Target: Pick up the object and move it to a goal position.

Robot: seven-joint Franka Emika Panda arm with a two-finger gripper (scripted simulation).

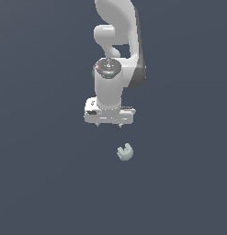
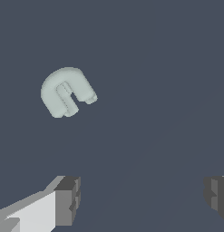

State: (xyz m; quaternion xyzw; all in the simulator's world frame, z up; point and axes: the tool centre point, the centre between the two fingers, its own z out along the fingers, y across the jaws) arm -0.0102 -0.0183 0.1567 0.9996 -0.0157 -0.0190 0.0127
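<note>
The object [image 1: 125,152] is a small pale grey-green rounded lump with stubby prongs, lying on the dark flat floor. In the wrist view the object [image 2: 66,92] shows its slots and prongs clearly. My gripper [image 1: 109,124] hangs from the white arm, above the object and a little toward the exterior view's left. Its fingers [image 2: 67,200] stand wide apart in the wrist view, so the gripper [image 2: 143,197] is open with nothing between them. The object lies apart from both fingers, outside the gap.
The white arm [image 1: 116,55] rises behind the gripper to the upper edge of the exterior view. Around it lies only the plain dark grey floor [image 1: 46,174].
</note>
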